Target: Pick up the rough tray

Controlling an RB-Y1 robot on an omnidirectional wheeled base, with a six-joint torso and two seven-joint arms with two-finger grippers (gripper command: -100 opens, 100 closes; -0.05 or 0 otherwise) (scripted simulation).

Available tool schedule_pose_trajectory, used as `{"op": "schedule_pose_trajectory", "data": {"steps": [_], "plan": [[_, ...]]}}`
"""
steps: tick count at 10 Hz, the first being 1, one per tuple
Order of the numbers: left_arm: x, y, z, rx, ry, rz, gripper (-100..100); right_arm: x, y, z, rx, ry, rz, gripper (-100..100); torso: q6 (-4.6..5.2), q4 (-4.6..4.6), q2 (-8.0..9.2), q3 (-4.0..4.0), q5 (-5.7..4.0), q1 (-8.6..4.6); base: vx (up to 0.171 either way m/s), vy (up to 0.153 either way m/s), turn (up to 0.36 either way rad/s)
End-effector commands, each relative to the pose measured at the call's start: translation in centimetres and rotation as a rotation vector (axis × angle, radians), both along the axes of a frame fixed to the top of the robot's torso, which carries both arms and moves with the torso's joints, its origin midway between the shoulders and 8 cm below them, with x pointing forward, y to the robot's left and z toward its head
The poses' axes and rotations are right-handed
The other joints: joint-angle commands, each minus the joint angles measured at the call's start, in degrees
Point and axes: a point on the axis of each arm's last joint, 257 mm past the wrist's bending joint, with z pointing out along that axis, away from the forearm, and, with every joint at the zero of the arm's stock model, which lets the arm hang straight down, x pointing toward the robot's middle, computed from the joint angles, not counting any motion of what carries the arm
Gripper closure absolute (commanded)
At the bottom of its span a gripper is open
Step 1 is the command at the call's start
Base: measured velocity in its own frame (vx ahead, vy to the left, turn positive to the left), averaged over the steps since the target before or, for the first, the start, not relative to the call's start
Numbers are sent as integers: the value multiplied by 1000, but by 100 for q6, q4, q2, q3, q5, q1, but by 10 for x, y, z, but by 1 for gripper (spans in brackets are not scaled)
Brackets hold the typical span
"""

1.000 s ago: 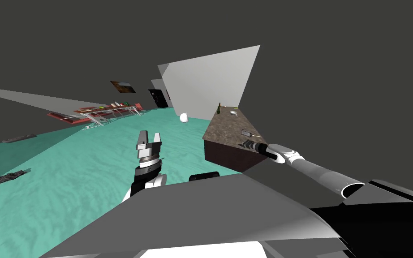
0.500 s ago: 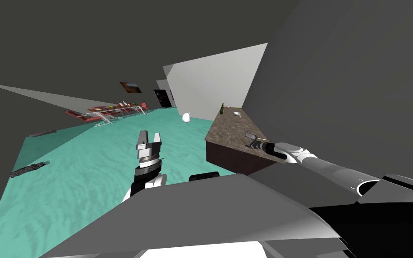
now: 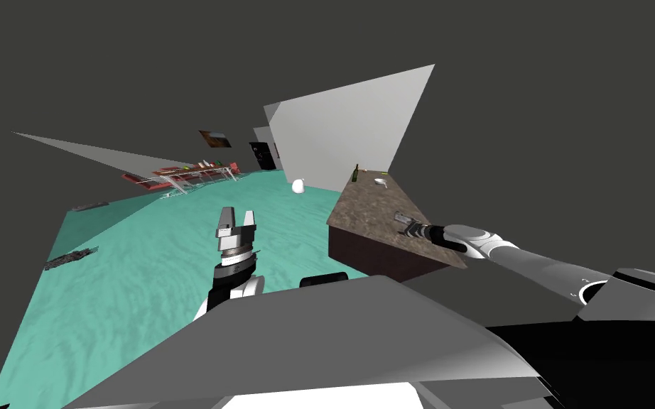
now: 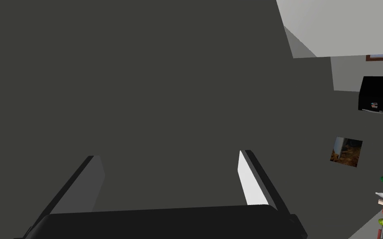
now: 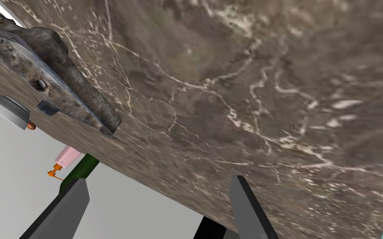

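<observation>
— Hands?
— Left hand (image 3: 238,215): fingers spread, empty. Right hand (image 5: 158,179): spread too, over the brown, white-veined marble table (image 5: 249,83).
— The tray?
— The rough, pitted grey-brown stony tray (image 5: 62,89) lies on the table just beyond the fingers, one end cut off.

Flat even render light; wide-lens splay toward corners.

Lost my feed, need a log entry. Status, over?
Right gripper jaws open, over the brown marbled counter. Rough grey-brown tray on counter, beside the jaws, not gripped. Left gripper jaws open, idle. Bare counter between jaws and tray.
</observation>
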Motion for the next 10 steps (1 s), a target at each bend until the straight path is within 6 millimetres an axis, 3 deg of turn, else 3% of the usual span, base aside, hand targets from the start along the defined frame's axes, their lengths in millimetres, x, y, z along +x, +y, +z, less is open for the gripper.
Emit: {"op": "schedule_pose_trajectory", "data": {"steps": [1, 5, 6, 10], "plan": [[0, 0, 0, 0, 0, 0, 0, -10, -15, 0, -28, 17, -9, -100, 0, 0, 0, 0, 0, 0, 71, -9, 56], [0, 0, 0, 0, 0, 0, 0, -39, -62, 6, -131, 96, -36, -100, 2, -1, -1, -1, -2, -3, 69, -19, 72], [0, 0, 0, 0, 0, 0, 0, -39, -62, 6, -131, 96, -36, -100, 1, -2, -7, -4, -1, -5, 61, -23, 38], [0, 0, 0, 0, 0, 0, 0, -84, -100, -1, -208, 211, -59, -100, 1, -5, -21, -12, -4, -12, 98, -37, 86]]}}
